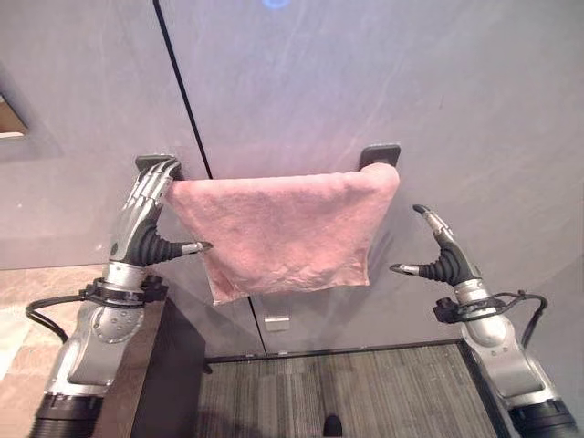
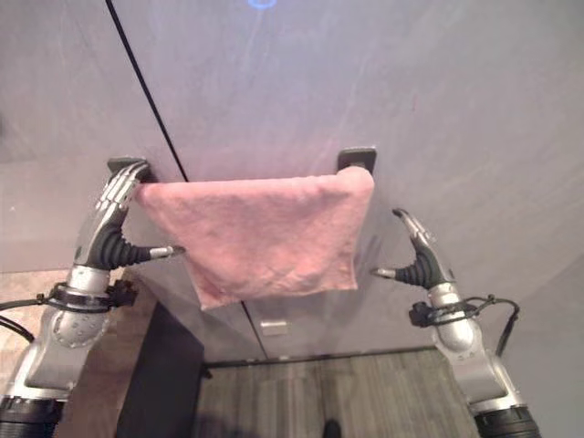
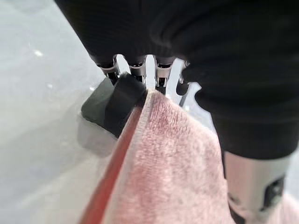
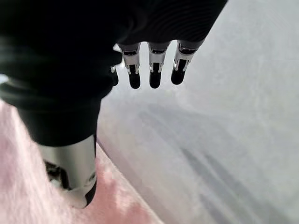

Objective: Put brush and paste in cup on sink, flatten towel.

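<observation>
Your left hand (image 1: 146, 205) reaches straight-fingered up to the pink towel (image 1: 283, 233), fingertips at its corner by the dark bracket (image 1: 157, 164); your right hand (image 1: 443, 251) hangs open just beside the far edge, apart from it. In the left wrist view the fingertips (image 3: 135, 74) sit against that bracket, nothing gripped, terry pile soft and nubbly beside them. The right wrist view shows straight fingers (image 4: 153, 74) before smooth grey wall (image 4: 224, 140). Push sideways unevenly and I'd expect the limp cloth to bunch or slide off.

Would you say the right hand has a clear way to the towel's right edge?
Probably yes: the right hand is open beside the pink towel, apart from it, with bare wall between them.
</observation>
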